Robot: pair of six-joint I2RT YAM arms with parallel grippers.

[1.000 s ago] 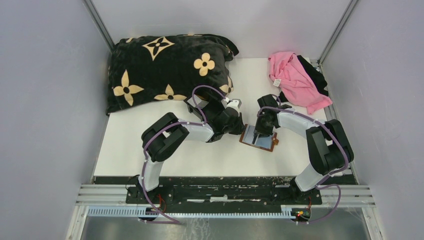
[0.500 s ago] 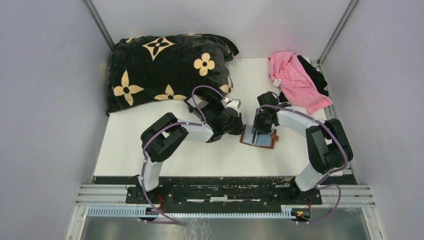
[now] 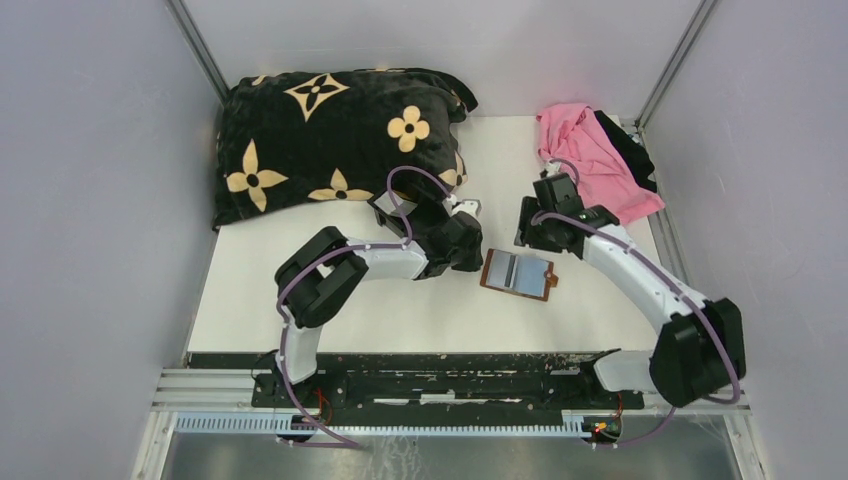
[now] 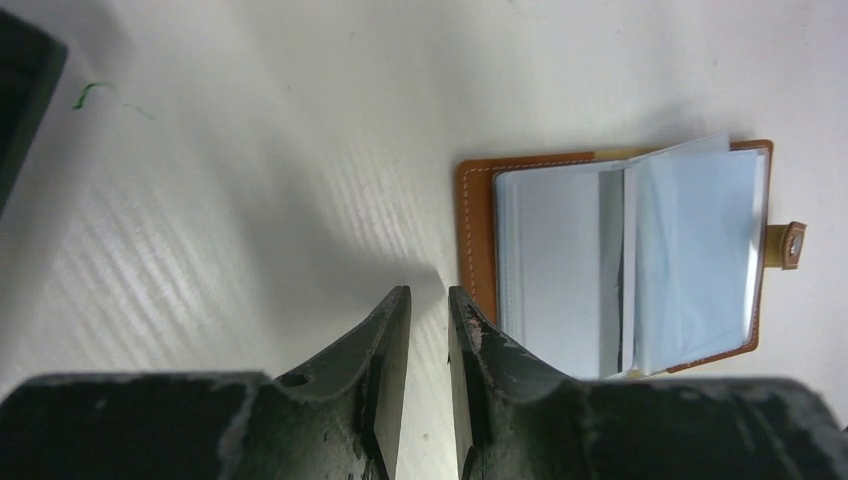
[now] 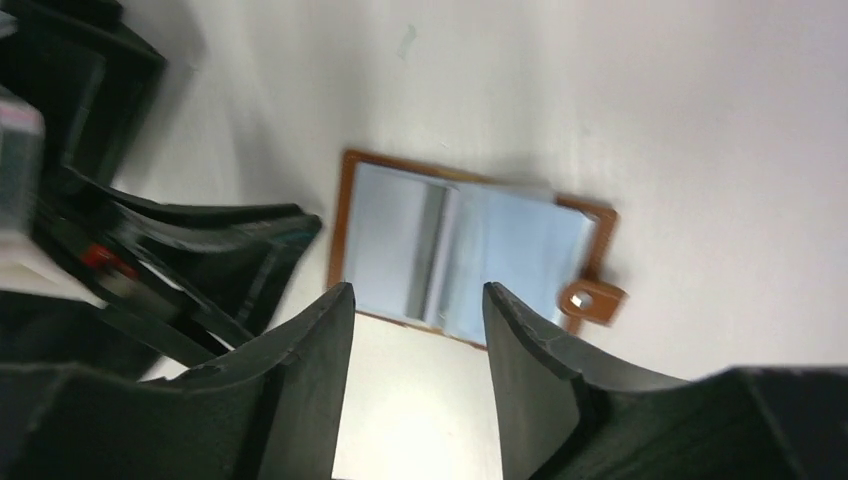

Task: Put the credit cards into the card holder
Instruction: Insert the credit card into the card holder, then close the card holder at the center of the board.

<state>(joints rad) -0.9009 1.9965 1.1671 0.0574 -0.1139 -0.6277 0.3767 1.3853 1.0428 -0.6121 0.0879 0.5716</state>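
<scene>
The card holder (image 3: 517, 273) is a brown leather wallet lying open and flat on the white table, its snap tab (image 5: 591, 300) pointing right. Pale grey-blue panels (image 4: 560, 255) fill its inner pockets; I cannot tell whether these are the credit cards. No loose credit cards are in view. My left gripper (image 4: 428, 295) hovers just off the holder's left edge, its jaws a narrow gap apart with only table between them. My right gripper (image 5: 415, 290) hangs above and behind the holder, about half open and empty.
A black blanket with tan flowers (image 3: 330, 130) fills the back left. Pink cloth (image 3: 590, 150) over black cloth (image 3: 632, 140) lies at the back right. A dark object (image 4: 18, 100) sits left of my left gripper. Grey walls close in both sides.
My right gripper has lifted off the card holder, drawn back toward the pink cloth and opened wider. My left jaws have parted slightly and backed off the holder's edge.
</scene>
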